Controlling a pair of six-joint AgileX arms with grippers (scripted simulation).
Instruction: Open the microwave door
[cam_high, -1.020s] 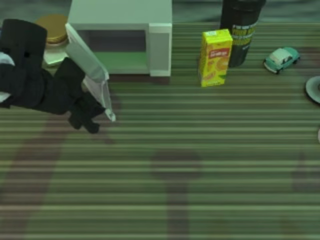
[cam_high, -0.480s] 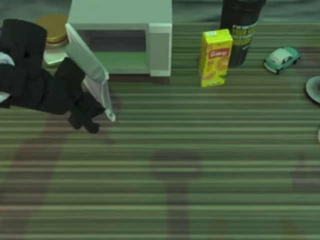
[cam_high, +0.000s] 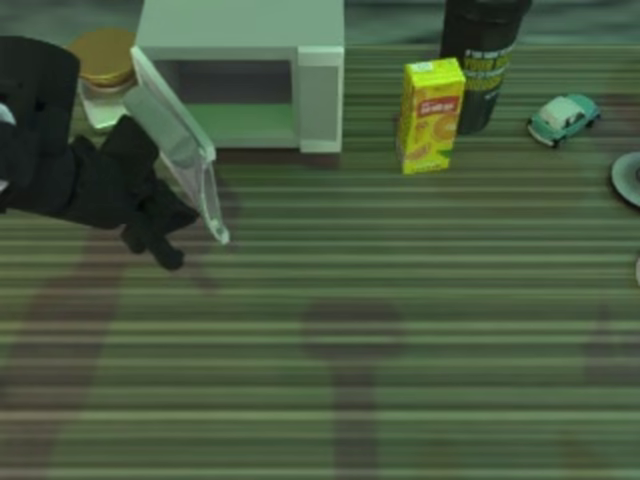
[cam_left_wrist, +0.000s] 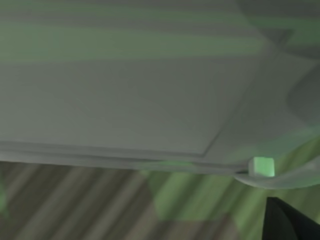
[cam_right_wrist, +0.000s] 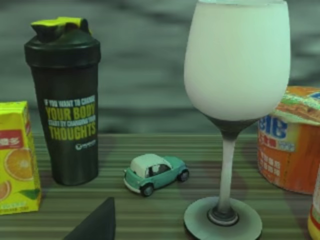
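Striped green table; microwave door swung open, left gripper beside.

One microwave, one yellow carton, one black bottle, one toy car, one wine glass, one orange tub.

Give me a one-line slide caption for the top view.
Left end effector beside the microwave door, swung wide open from the microwave, with a yellow carton standing to its right.

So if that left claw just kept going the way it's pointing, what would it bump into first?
Most likely the microwave door. The left gripper points at its swung-open free edge, and the left wrist view is filled by the door panel. Depth is unclear, so it might just slip past.
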